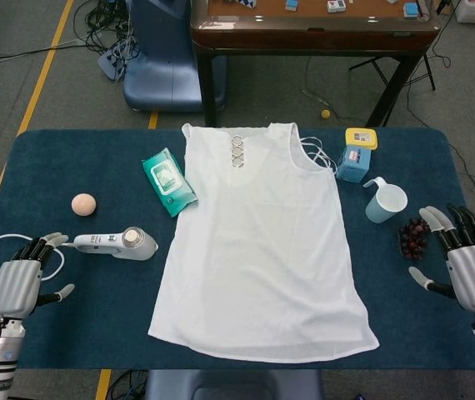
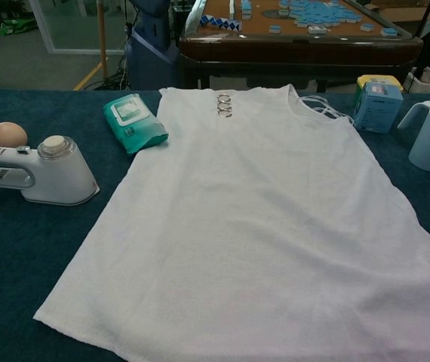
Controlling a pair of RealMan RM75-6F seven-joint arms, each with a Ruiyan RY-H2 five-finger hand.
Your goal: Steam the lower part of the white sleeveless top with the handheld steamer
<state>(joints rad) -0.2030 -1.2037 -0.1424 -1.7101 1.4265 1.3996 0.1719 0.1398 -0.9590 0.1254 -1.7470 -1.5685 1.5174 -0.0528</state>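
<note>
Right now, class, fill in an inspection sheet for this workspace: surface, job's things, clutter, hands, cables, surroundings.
Surface: blue table cover.
Job's things: white sleeveless top lies flat mid-table; handheld steamer lies beside its left edge, untouched.
Clutter: green wipes pack, peach ball, blue box, pale cup, dark grapes.
Hands: left hand open near the steamer handle; right hand open, by the grapes.
Cables: steamer cord loops at the table's left edge.
Surroundings: wooden table, blue chair, floor cables.

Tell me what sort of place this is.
Probably a robotics lab or test workspace, not a home: a blue-covered table staged with a white top and handheld steamer, loose floor cables, yellow floor tape.
</note>
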